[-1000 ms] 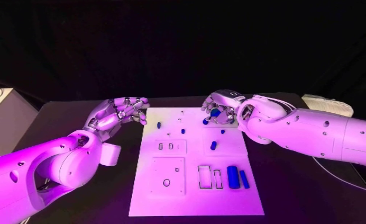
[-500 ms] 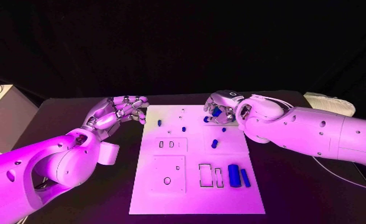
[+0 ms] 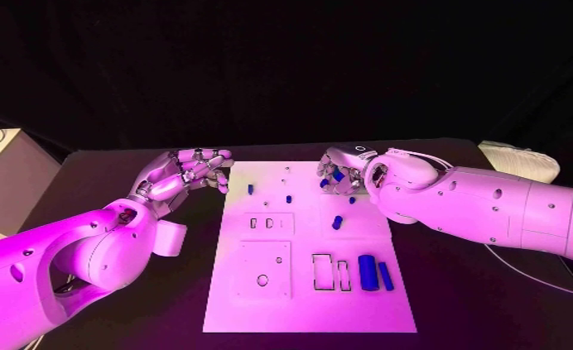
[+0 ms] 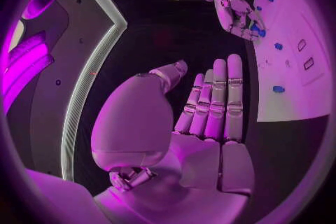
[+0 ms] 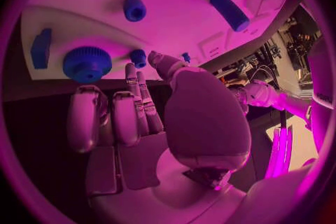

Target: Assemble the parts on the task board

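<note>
White task board (image 3: 310, 284) lies mid-table with blue parts (image 3: 372, 272) on its near right, beside rectangular slots. Right hand (image 3: 340, 172) hovers over a round ridged blue knob (image 5: 87, 63), seemingly not gripping; left hand (image 3: 185, 172) is flat, empty.

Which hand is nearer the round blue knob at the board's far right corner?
Right. The right hand hovers at the round blue knob; the left hand is off the task board's opposite edge.
</note>
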Robot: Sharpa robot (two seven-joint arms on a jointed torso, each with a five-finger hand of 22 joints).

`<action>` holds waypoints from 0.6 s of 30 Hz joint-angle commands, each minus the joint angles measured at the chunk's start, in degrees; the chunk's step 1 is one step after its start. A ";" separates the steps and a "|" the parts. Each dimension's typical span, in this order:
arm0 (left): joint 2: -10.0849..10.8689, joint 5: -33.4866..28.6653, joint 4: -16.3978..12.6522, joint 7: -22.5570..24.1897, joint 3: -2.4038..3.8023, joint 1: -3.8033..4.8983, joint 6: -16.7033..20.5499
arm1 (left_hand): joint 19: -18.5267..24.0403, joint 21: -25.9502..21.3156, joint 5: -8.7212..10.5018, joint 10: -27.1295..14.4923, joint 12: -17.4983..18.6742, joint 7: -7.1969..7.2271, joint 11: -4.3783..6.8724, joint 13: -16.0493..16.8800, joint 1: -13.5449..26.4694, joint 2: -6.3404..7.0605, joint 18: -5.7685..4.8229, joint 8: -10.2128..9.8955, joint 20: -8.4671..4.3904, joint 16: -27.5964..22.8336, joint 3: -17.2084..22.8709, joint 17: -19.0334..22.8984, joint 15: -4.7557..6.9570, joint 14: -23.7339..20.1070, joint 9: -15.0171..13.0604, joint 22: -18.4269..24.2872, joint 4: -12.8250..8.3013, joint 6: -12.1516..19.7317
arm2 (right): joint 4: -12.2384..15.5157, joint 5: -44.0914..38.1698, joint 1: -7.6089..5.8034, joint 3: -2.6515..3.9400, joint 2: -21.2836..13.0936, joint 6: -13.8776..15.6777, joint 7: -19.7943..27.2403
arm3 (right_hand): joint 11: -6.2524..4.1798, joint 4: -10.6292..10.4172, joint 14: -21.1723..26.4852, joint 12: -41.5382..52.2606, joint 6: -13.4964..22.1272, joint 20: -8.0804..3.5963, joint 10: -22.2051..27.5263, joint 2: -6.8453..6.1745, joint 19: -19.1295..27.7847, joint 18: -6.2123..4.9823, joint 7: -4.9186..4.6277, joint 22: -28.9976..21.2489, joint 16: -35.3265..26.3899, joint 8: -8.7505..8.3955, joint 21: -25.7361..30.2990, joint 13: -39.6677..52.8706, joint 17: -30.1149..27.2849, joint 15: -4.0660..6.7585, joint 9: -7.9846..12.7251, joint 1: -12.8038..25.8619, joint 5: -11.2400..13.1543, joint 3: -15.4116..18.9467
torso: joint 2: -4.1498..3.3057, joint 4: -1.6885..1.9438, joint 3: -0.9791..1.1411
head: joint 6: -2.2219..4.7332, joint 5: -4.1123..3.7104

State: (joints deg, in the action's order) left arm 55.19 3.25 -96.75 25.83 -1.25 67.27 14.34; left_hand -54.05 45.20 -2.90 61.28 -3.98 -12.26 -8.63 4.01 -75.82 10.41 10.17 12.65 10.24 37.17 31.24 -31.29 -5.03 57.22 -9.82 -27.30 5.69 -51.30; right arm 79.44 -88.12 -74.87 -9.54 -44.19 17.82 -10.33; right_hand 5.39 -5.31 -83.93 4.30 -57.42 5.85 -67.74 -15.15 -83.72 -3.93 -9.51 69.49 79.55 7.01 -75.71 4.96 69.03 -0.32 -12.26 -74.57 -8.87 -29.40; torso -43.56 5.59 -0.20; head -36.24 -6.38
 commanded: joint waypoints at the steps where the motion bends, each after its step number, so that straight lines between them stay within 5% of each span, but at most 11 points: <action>1: -0.05 0.41 -0.08 0.01 0.06 0.11 -1.16 | 0.43 0.35 -0.17 -0.26 0.14 -0.07 -0.25 0.00 0.49 -0.08 0.24 -0.19 0.01 0.20 0.34 -0.11 0.00 -0.35 -0.06 -0.15 -0.19 0.21 | 0.04 -1.03 0.11 0.01 0.19 -1.18 -0.27 | -0.05 -0.16 -2.32 -0.05 -0.45 -0.27 -0.12 0.19 -1.64 0.08 0.10 0.02 0.19 0.21 0.12 0.07 -0.15 0.08 -0.11 0.12 -0.34 -0.27 | -0.13 0.03 0.02 | -0.06 0.00; 8: 0.01 0.44 0.13 -0.21 0.06 0.15 -1.12 | 0.43 0.35 -0.17 -0.26 0.14 -0.07 -0.25 0.00 0.49 -0.08 0.24 -0.19 0.01 0.20 0.34 -0.11 0.00 -0.35 -0.06 -0.15 -0.19 0.21 | 0.15 -0.99 0.16 0.01 0.26 -0.78 -0.21 | -0.23 -0.22 -2.31 0.21 -1.14 -0.34 -1.07 0.83 -1.58 0.10 0.19 0.40 0.47 0.60 -0.19 0.33 -0.04 0.21 -0.41 -0.33 -0.46 -1.17 | -0.34 0.11 0.04 | 0.05 -0.07; 18: 0.02 0.45 0.24 -0.51 0.05 0.20 -1.29 | 0.55 0.58 -0.17 -0.35 0.16 -0.13 -0.29 -0.01 0.45 -0.11 0.24 -0.23 0.03 0.34 0.40 -0.15 -0.02 -0.44 -0.06 -0.31 -0.25 0.28 | 0.20 -1.95 0.20 0.01 0.28 0.31 -1.10 | -1.65 2.32 -2.34 1.20 -4.58 -1.23 -5.00 3.75 -1.56 0.25 1.46 1.92 1.13 3.01 -1.31 1.52 0.38 1.36 -2.40 -4.10 -0.28 -5.33 | -0.58 0.28 -0.04 | 0.18 -0.22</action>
State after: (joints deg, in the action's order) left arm 55.26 3.42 -96.42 25.27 -1.25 67.38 14.22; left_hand -54.05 45.48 -2.90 61.04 -3.98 -12.26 -8.84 4.00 -75.83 10.41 10.17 12.65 10.24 37.17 31.39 -31.34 -5.04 57.22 -9.81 -27.56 5.54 -51.30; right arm 79.59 -88.56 -74.80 -9.46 -43.97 18.02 -10.67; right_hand 4.09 -3.40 -83.90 5.21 -61.67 5.02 -72.00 -12.27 -84.11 -3.95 -8.15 71.31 80.38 9.76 -76.65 6.02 69.36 0.56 -14.52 -77.45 -8.94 -34.16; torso -44.03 5.78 -0.20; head -36.14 -6.55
